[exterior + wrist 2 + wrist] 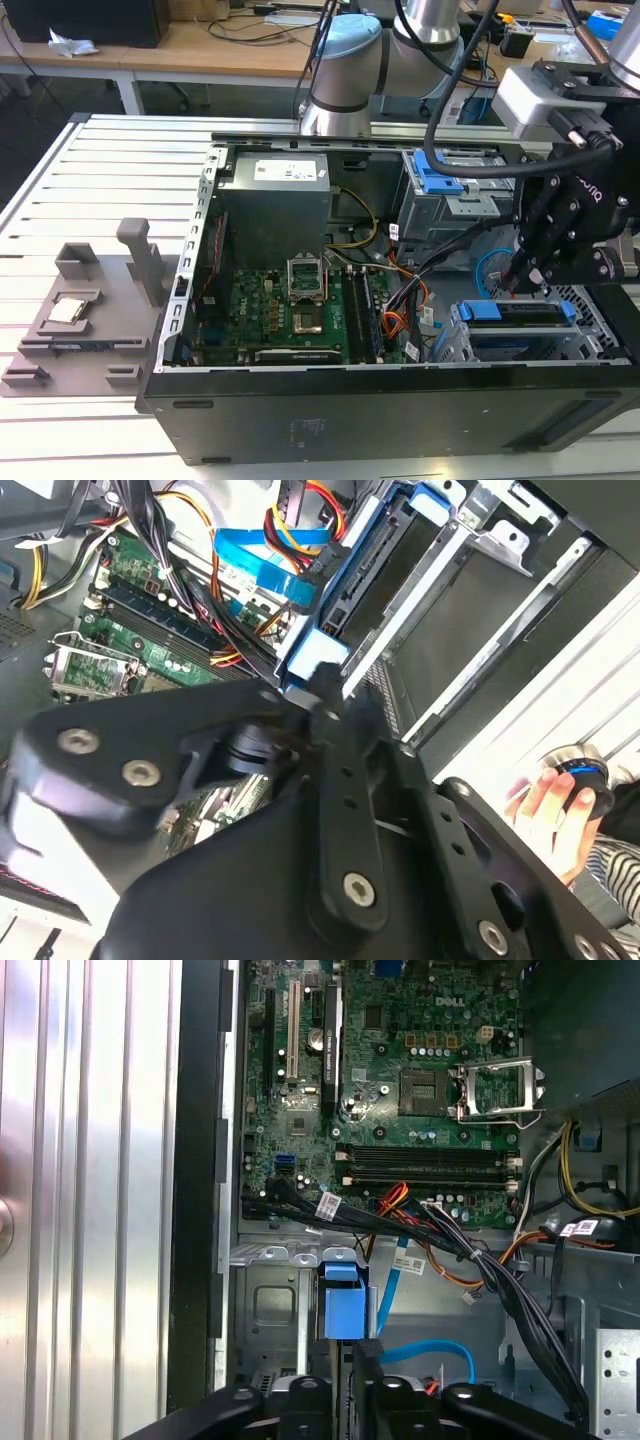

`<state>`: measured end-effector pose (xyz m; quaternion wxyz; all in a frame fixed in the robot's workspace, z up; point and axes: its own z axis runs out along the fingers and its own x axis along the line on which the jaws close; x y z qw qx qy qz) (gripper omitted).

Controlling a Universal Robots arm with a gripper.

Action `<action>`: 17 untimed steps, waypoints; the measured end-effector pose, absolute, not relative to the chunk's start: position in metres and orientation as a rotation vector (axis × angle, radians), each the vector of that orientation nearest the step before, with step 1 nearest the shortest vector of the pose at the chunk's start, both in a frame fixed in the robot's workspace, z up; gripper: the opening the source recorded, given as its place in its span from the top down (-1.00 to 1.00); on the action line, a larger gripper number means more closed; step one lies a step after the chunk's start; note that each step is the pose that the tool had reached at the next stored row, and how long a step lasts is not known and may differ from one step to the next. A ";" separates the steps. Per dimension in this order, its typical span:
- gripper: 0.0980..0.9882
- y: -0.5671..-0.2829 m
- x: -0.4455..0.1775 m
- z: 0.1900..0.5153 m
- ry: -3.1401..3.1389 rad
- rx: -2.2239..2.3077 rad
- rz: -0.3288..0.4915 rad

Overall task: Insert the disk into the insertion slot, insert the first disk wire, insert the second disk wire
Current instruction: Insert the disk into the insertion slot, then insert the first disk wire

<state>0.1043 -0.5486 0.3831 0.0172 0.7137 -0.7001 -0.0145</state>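
The disk [520, 312], in its blue carrier, lies inside the insertion slot [466, 345], the grey cage at the case's corner on the exterior view's right. My gripper [514, 283] hangs just over the disk's rear end. In both wrist views its black fingers [338, 780] stand close together, with a small dark plug at their tips [365, 1352]; which wire it belongs to I cannot tell. The light blue second disk wire [430, 1348] loops right beside the tips [262, 568]. A red and yellow wire bundle [310, 510] runs toward the carrier [312, 650].
A green motherboard [290, 310] and grey power supply [275, 200] occupy the open case. A larger grey drive box with a blue latch [440, 185] stands behind my gripper. Thick black cables [500, 1280] cross beside the cage. A person's hand [550, 800] rests outside the case.
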 end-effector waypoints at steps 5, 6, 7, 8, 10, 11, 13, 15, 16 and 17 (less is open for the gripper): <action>0.98 -0.549 0.104 0.383 -2.176 2.218 -0.045; 0.98 -0.549 0.104 0.383 -2.176 2.218 -0.045; 0.98 -0.549 0.104 0.383 -2.176 2.218 -0.045; 0.98 -0.549 0.104 0.383 -2.176 2.218 -0.045; 0.98 -0.549 0.104 0.383 -2.176 2.218 -0.045; 0.98 -0.549 0.104 0.383 -2.176 2.218 -0.045; 0.98 -0.549 0.104 0.382 -2.176 2.218 -0.045; 0.98 -0.549 0.104 0.382 -2.176 2.218 -0.045; 0.98 -0.549 0.104 0.382 -2.176 2.218 -0.045; 0.98 -0.549 0.106 0.382 -2.176 2.218 -0.045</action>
